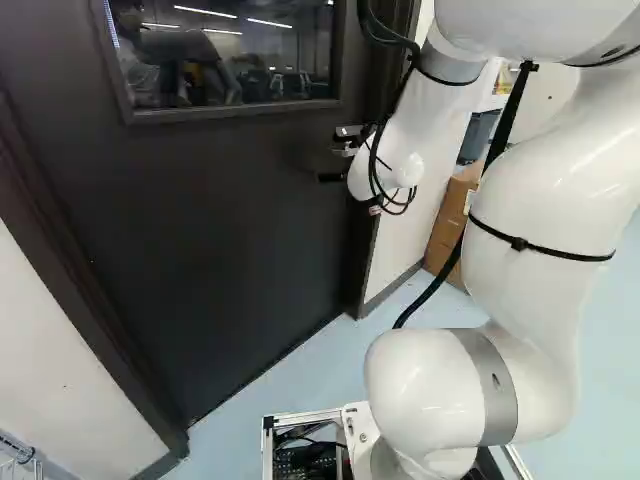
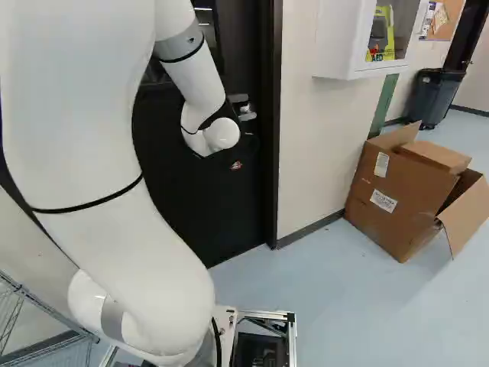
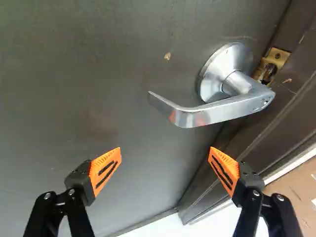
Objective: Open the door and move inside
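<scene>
The dark door (image 1: 220,220) with a window stands in its frame in the left base view, apparently closed. My gripper (image 1: 331,178) is at the door's handle side, mostly hidden by the white wrist. In the wrist view the gripper (image 3: 165,160) is open, its orange pads wide apart with nothing between them. The silver lever handle (image 3: 212,112) lies ahead of the fingers, untouched, its round base on the door (image 3: 113,89). A brass latch plate (image 3: 273,63) shows beside the handle at the frame.
The dark door frame (image 2: 270,153) meets a pale wall (image 2: 313,153) in the right base view. Right of it are an open cardboard box (image 2: 405,199) on the floor, a white wall cabinet (image 2: 336,38) and a dark bin (image 2: 435,95). A wire rack (image 2: 38,321) stands at the left.
</scene>
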